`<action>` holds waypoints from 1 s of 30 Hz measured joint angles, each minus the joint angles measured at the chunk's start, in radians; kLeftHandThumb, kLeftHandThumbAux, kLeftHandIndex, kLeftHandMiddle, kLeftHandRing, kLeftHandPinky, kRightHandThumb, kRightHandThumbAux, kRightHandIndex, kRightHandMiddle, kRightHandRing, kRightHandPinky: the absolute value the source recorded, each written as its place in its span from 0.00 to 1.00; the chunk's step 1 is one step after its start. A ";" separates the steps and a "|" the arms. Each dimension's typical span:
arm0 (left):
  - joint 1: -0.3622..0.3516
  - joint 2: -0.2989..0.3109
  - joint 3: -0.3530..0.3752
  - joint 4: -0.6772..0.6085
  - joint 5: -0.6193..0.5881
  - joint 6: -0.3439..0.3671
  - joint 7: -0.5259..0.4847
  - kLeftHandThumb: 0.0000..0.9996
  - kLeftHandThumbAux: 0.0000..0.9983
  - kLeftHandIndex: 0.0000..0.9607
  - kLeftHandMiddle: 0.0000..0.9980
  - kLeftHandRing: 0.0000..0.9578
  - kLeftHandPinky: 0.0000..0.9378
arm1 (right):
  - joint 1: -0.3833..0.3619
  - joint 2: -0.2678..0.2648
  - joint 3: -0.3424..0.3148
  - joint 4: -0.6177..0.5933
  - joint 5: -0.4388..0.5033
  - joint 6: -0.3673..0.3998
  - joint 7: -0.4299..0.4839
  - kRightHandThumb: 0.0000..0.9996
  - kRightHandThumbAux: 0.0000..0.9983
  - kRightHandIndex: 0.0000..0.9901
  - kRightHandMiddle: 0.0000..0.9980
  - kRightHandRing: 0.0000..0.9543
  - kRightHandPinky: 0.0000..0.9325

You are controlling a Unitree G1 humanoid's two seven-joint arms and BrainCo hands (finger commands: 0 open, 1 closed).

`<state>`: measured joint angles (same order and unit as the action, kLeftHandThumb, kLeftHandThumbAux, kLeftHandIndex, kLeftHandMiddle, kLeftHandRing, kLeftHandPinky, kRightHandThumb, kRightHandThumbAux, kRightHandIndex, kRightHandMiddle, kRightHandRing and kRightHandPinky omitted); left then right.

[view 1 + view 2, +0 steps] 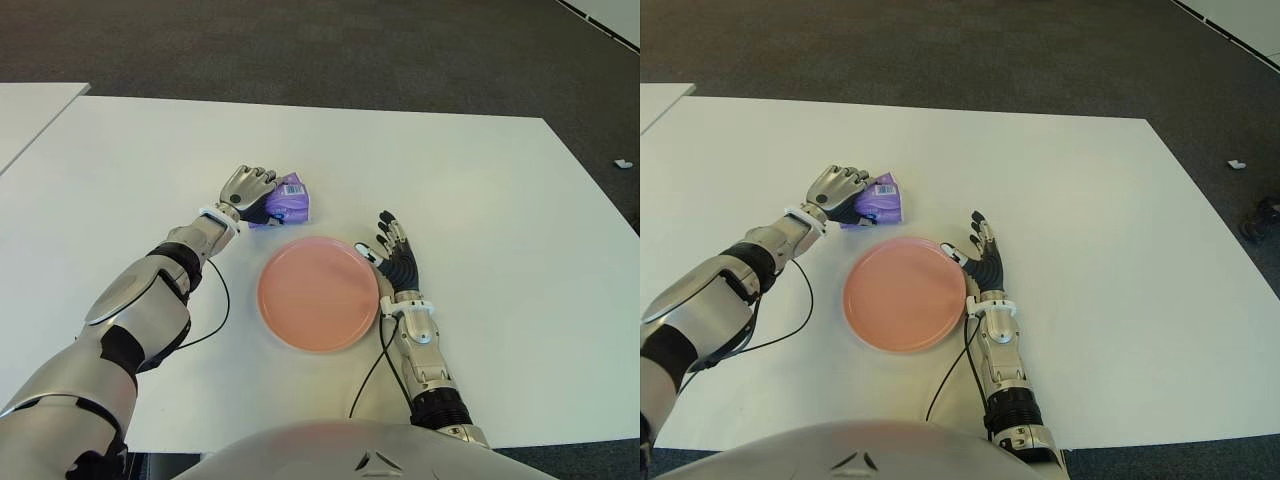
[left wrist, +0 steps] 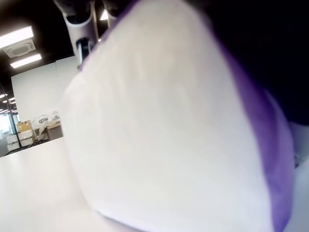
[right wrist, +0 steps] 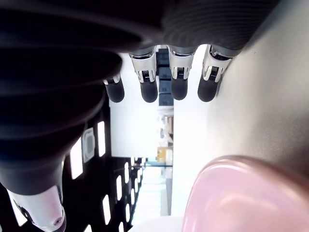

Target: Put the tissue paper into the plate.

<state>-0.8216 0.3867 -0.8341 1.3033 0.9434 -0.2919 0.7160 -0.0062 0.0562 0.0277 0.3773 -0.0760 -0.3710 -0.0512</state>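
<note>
Tissue paper (image 1: 288, 201), a small purple-wrapped pack, sits on the white table (image 1: 480, 190) just beyond the far-left rim of the plate (image 1: 318, 293), apart from it. The left hand (image 1: 247, 190) covers the pack's left side with its fingers (image 1: 262, 177) curled over the top, gripping it. From the head views only the pack's right end shows past the hand, with a small printed label on it. The left wrist view adds what those hide: the pack's pale face edged in purple fills nearly the whole frame, pressed close against the palm, with a strip of table below.

The pink round plate lies flat near the table's near edge, in front of the robot's body. The right hand (image 1: 395, 259) shows just right of the plate, palm facing the plate, fingers spread and straight, holding nothing. Its wrist view shows four dark fingertips (image 3: 149, 92) extended in a row over the table and the plate's pink rim (image 3: 251, 193) close beside the hand, a closeness the head views show less plainly. A black cable (image 1: 215, 325) trails from the left forearm across the table.
</note>
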 measured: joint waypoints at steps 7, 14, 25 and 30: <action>0.001 -0.003 0.001 0.002 -0.007 0.000 -0.003 0.73 0.70 0.46 0.84 0.86 0.87 | -0.001 0.000 -0.001 0.002 0.002 -0.002 0.001 0.03 0.70 0.00 0.00 0.00 0.00; 0.002 -0.006 0.005 0.002 -0.012 0.001 -0.003 0.73 0.70 0.46 0.85 0.87 0.89 | -0.002 -0.003 -0.002 0.006 0.002 -0.007 0.004 0.02 0.70 0.00 0.00 0.00 0.00; 0.007 -0.012 0.035 0.002 -0.037 0.000 -0.003 0.73 0.70 0.46 0.86 0.88 0.89 | -0.014 -0.007 -0.006 0.019 0.002 -0.010 0.005 0.02 0.70 0.00 0.00 0.00 0.00; 0.002 -0.010 0.055 0.002 -0.057 -0.013 -0.006 0.73 0.70 0.46 0.86 0.88 0.88 | -0.017 -0.006 -0.007 0.022 0.003 -0.011 0.005 0.03 0.70 0.00 0.00 0.00 0.00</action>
<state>-0.8194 0.3764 -0.7795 1.3055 0.8862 -0.3052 0.7096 -0.0235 0.0500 0.0207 0.3998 -0.0728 -0.3824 -0.0462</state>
